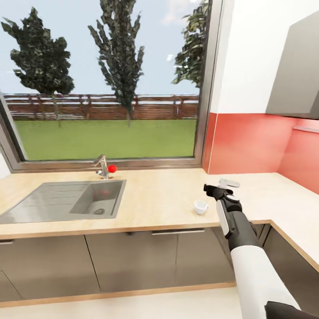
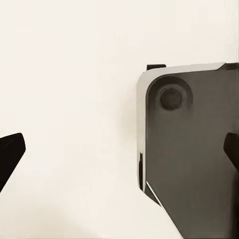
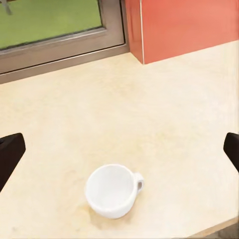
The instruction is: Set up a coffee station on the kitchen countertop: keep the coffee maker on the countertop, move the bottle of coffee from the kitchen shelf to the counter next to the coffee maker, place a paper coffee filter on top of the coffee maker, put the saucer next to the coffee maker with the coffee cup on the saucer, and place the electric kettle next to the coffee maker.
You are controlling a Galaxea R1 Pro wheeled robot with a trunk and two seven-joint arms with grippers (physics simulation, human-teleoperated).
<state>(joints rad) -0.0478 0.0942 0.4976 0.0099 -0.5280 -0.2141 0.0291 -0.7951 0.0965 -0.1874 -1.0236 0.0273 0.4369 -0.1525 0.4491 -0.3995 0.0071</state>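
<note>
The right arm (image 1: 248, 261) fills the near foreground, its gripper (image 1: 215, 190) with fingers spread wide, holding nothing, just beside the cup (image 3: 112, 190). The cup stands upright on the countertop (image 1: 164, 199) near its front edge: small, white, glazed, likely light, brittle and slippery; the rim looks the surest hold, its tiny handle (image 3: 139, 182) less so. Bare countertop lies just beyond. The left gripper's fingers (image 2: 11, 154) stand apart too.

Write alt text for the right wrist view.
A small white coffee cup stands upright and empty on the light wood kitchen countertop, its handle showing on one side. The open right gripper hangs above it, dark fingers at both edges. Beyond are a window frame and red backsplash.
</note>
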